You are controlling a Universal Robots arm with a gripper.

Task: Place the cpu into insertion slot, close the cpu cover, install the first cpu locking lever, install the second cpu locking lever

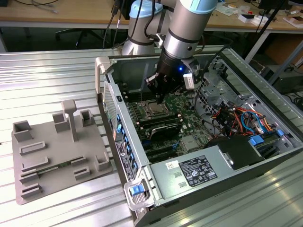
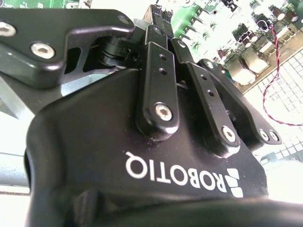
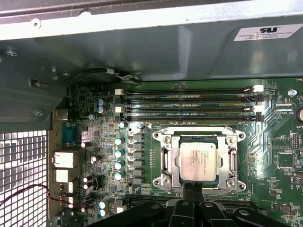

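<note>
Gripper (image 3: 192, 190): fingers pressed together, tips at the socket's edge. Cpu (image 3: 199, 160): seated in insertion slot (image 3: 165, 161), cpu cover (image 3: 199, 137) closed around it (levers indistinct). Risk: tips slipping sideways, scraping motherboard (image 3: 265, 142).

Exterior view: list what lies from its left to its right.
Grey fixture tray → open computer case's near wall → cpu in the insertion slot, gripper just above → orange and blue cables.
</note>
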